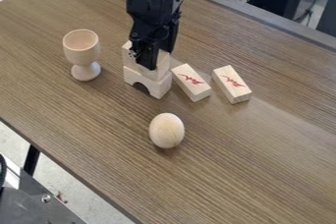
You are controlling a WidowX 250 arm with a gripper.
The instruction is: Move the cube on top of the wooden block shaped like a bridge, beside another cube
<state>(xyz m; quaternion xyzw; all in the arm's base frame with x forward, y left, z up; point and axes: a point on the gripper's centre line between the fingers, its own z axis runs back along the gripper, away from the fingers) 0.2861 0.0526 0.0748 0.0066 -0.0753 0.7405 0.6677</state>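
The black gripper (152, 60) hangs down right over the bridge-shaped wooden block (156, 86), whose arch faces the camera's lower left. On top of the bridge, one pale wooden cube (128, 57) sits at the left end. Beside it, a second cube (157, 73) is at the right end, partly covered by the gripper. The gripper's lower end overlaps both cubes' tops in this view, so whether it grips either cannot be told.
Left of the bridge stands a wooden egg cup (82, 51). Two rectangular wooden blocks with red marks, one nearer (191, 82) and one farther right (232, 84), lie to the right. A wooden ball (166, 130) rests in front on the brown table (263, 169).
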